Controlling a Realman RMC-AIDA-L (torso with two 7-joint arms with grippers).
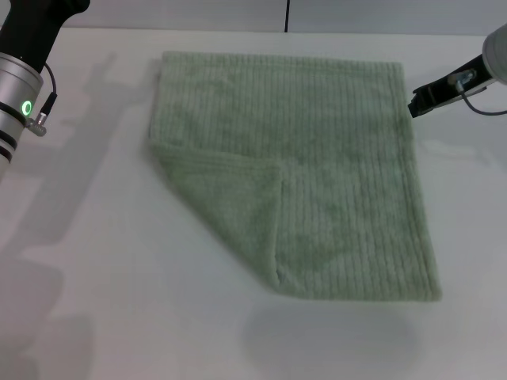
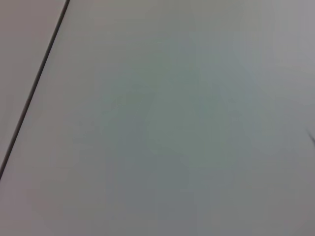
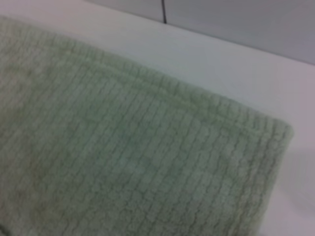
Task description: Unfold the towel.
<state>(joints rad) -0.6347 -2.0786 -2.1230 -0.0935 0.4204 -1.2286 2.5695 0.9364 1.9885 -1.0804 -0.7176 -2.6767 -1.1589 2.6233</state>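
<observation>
Green towel (image 1: 317, 166) lies flat on the white desk (image 1: 119, 317), its near-left corner folded over onto it. Right gripper (image 1: 413, 104) hovers beside its far-right corner; left gripper is away from the towel; whether either is spread I cannot tell. Next, likely grasp the folded corner and pull it outward.

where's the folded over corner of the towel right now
In the head view the towel lies flat mid-table, and its folded-over corner is the near-left one, turned in toward the centre. The right gripper hovers by the far-right corner.

White table (image 1: 119, 301) (towel (image 1: 317, 158) on it)
</observation>
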